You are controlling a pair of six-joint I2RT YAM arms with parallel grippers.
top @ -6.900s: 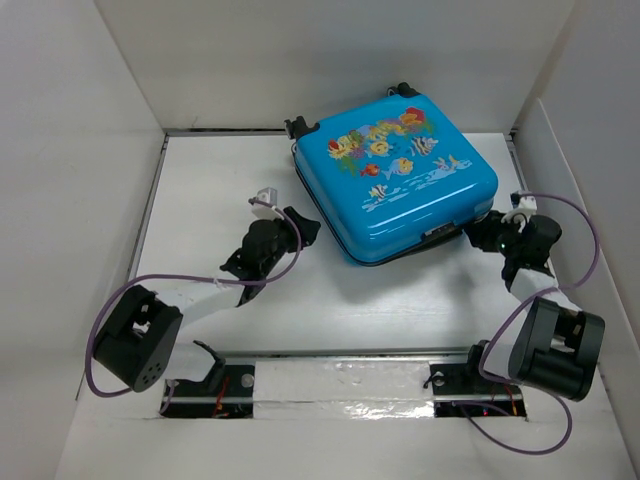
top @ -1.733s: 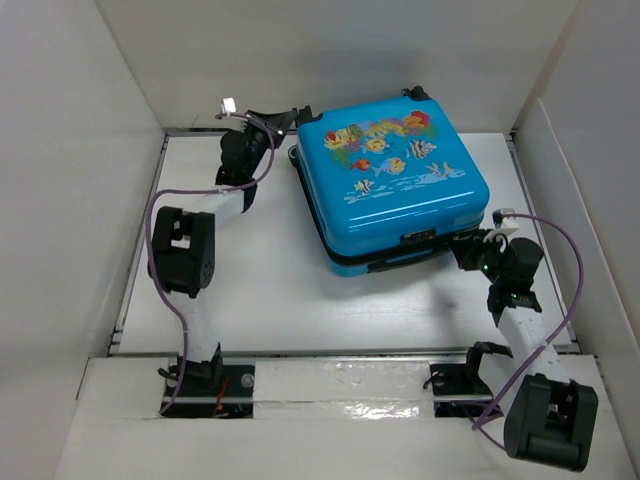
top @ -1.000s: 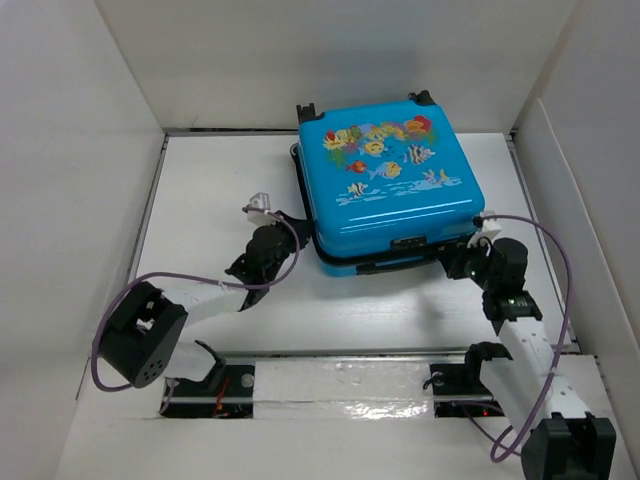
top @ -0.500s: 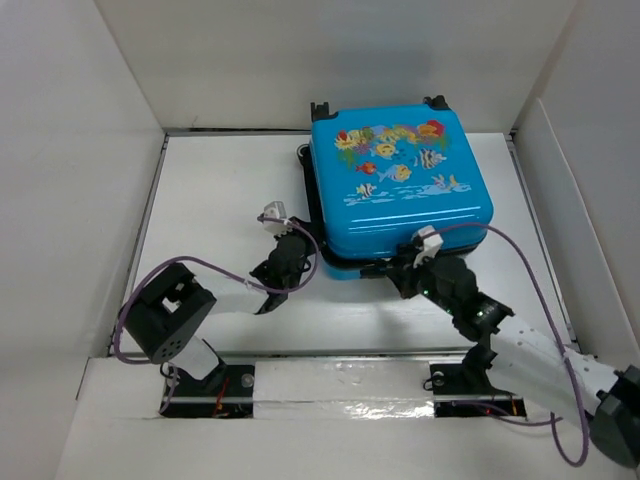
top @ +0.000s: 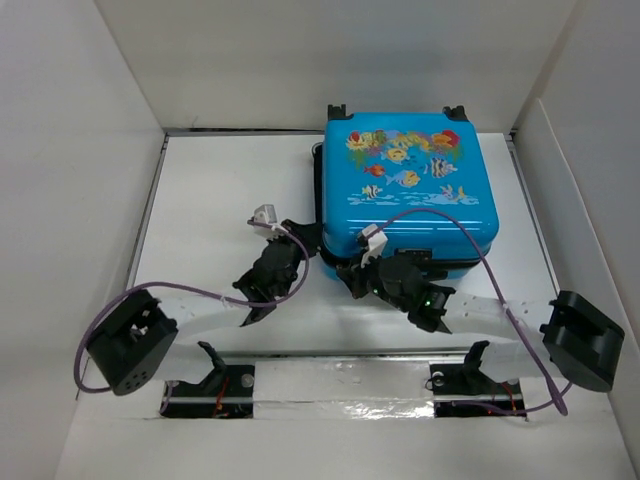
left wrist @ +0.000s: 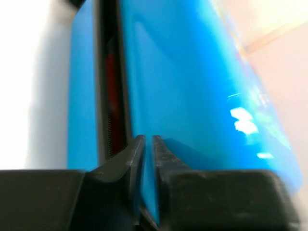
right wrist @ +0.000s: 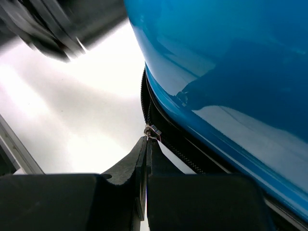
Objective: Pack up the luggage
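Blue hard-shell luggage [top: 408, 190], fish-and-coral print up, lies flat at the far right of the white table [top: 215, 190]. Left gripper [left wrist: 148, 140] sits at its near-left corner beside the black zipper seam [left wrist: 113, 96], fingers drawn almost together with only a slit between. Right gripper [right wrist: 146, 140] is at the near edge, fingers pinched on the metal zipper pull [right wrist: 151, 130].

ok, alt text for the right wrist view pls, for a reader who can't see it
The right end effector, jaws shut, pinches a small metal zipper pull on the black zipper seam of the blue luggage, which fills the upper right. The white table lies to the left, with a blurred dark shape in the top-left corner.
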